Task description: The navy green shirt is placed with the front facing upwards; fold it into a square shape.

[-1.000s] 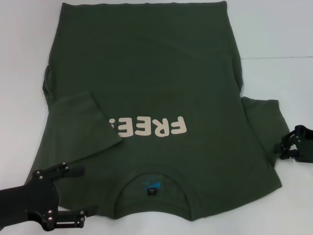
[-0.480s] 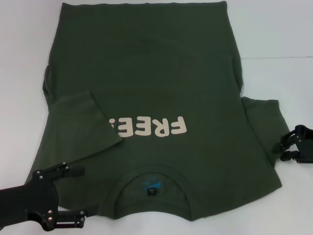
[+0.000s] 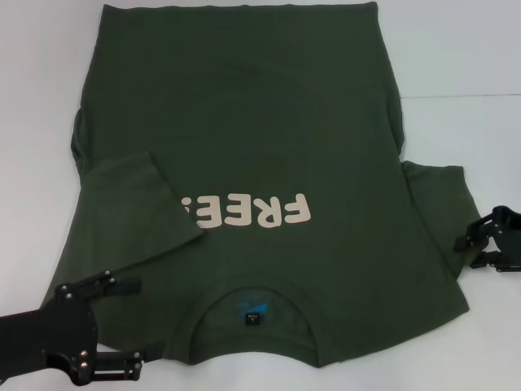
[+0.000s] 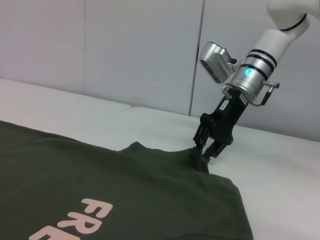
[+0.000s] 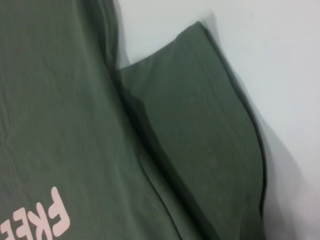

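the navy green shirt (image 3: 244,155) lies front up on the white tabletop (image 3: 456,57), collar nearest the robot, cream "free!" lettering (image 3: 248,212) showing. its sleeve on the robot's left (image 3: 134,208) is folded in over the chest, covering part of the lettering; the other sleeve (image 3: 440,204) is folded under the shirt, its end sticking out at the side. the left gripper (image 3: 122,322) sits over the shirt's near left corner, jaws apart and holding nothing. the right gripper (image 4: 207,152) has its fingertips at the folded-under sleeve's edge, and i can't tell whether they pinch it.

Matt cotton navy green shirt (image 3: 244,130)
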Robot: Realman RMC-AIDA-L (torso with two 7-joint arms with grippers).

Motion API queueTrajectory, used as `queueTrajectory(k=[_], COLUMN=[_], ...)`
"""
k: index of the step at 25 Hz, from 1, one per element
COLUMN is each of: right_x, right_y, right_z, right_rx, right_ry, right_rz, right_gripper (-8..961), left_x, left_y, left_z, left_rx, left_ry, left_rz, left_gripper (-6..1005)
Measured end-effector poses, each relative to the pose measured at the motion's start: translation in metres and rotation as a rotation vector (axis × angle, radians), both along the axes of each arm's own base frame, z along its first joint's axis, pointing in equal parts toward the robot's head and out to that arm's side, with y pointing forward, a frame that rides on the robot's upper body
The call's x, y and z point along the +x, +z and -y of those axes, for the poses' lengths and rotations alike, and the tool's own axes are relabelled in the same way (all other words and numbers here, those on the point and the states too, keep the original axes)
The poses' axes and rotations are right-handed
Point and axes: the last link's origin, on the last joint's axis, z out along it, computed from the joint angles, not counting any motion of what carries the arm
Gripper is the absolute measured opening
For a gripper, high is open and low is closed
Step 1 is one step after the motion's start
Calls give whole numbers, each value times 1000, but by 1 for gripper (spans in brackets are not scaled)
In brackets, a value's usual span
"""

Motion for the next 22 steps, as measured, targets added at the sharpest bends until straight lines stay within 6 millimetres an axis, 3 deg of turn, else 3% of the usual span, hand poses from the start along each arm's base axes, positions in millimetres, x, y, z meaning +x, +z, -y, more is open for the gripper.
queueTrajectory(k=[14, 22], right_x=[-1, -5], right_y=[-6, -9], right_z=[-3, -6], right_rx=[-16, -49], right_ry=[-11, 22], right_rz=[40, 75], right_gripper=[377, 309], left_x=[0, 0], left_y=[0, 0], left_z=[-1, -1], left_rx=[2, 3], left_ry=[0, 1], left_rz=[-2, -2], left_gripper=[960, 961])
